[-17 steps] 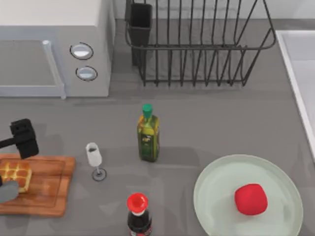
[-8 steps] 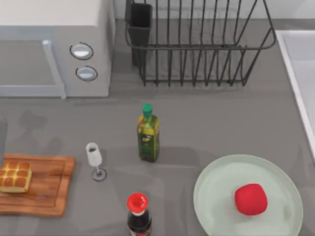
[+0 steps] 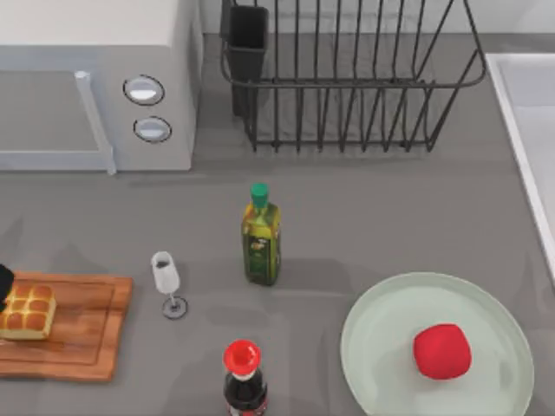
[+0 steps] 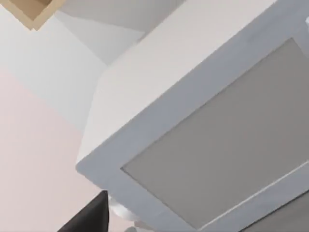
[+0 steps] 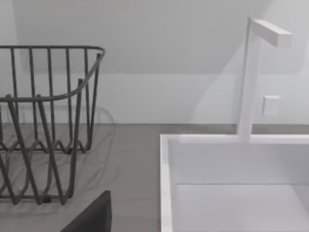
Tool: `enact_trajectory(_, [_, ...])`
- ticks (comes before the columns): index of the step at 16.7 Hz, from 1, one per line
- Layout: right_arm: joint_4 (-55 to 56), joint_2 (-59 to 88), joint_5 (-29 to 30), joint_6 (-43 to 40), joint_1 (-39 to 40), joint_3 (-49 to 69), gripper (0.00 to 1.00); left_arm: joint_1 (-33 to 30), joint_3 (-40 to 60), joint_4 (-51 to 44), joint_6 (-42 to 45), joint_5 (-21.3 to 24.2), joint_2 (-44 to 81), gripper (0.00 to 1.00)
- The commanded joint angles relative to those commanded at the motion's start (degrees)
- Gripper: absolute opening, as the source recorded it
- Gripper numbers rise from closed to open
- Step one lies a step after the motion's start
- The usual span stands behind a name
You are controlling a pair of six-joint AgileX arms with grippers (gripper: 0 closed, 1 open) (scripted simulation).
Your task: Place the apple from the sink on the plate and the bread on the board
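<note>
Fingers cannot be judged on either arm: a dark sliver at the top view's far left edge, at nine o'clock, touching the bread's upper left corner in the picture, may be part of the left gripper point(image 3: 3, 282), and whether it is apart or together I cannot tell; the dark wedge in each wrist view's corner settles nothing more for the left or the right arm. The bread point(image 3: 27, 313) sits on the board point(image 3: 82, 334), toward its left end, at about eight o'clock on the table point(image 3: 390, 217). Just right of the board stands a small wine glass point(image 3: 166, 282), and toward the centre an olive oil bottle point(image 3: 261, 236) with a green cap stands upright. At six o'clock is a dark bottle with a red cap point(image 3: 244, 374). The plate point(image 3: 381, 347) lies at about five o'clock with the apple point(image 3: 442, 351) resting on it, near its middle. The grey countertop is smooth and matte. At eleven o'clock stands a white microwave point(image 3: 95, 82), whose door panel looms close in the left wrist view against pale walls. At twelve to one o'clock is a dark wire dish rack point(image 3: 347, 78). The sink point(image 3: 520, 130) runs along the right edge at two to three o'clock; the right wrist view shows its white basin, a square white faucet point(image 5: 251, 77) and a plain white wall behind.
</note>
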Motion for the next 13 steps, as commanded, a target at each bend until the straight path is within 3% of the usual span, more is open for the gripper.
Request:
enact_trajectory(6, [0.0, 0.0, 0.0, 0.0, 0.0, 0.0, 1.0, -0.2, -9.6, 2.3, -31.8, 2.0, -13.1, 1.0])
enact_trajectory(9, [0.0, 0.0, 0.0, 0.0, 0.0, 0.0, 1.0, 0.1, -12.9, 2.6, -39.8, 2.2, -16.6, 1.0])
enact_trajectory(13, [0.0, 0.0, 0.0, 0.0, 0.0, 0.0, 1.0, 0.3, -14.0, 2.6, -42.3, 2.2, -17.6, 1.0])
